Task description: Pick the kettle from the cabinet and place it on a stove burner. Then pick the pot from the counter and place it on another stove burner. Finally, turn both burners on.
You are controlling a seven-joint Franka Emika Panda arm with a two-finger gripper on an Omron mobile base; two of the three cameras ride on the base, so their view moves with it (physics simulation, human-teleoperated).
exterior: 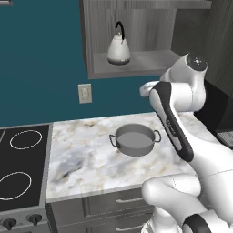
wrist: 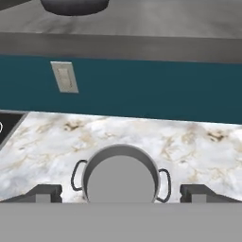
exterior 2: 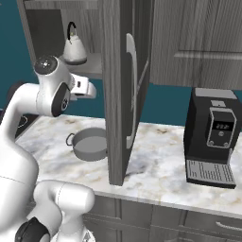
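From the left base view, nothing of the task is done yet: the kettle [exterior: 119, 48] sits on the shelf of the cabinet [exterior: 132, 68], the pot [exterior: 134, 139] rests mid-worktop [exterior: 82, 154], nearer the back edge, and the burners [exterior: 26, 139] on the cooktop off the worktop's left edge are bare. A wall outlet [exterior: 84, 93] hangs between shelf and worktop. All three stages look to be left.

Over on the right base view, the arm reaches up toward the kettle [exterior 2: 74, 48], and an open cabinet door [exterior 2: 124, 90] juts out just right of the pot [exterior 2: 90, 143]; a swing that way could clip it. A coffee machine [exterior 2: 211, 137] stands at the worktop's right end.

Down the hand view, the gripper [wrist: 121, 194] is spread wide and holding nothing, the pot [wrist: 120, 176] below, the kettle's base [wrist: 74, 6] at the top on the shelf.
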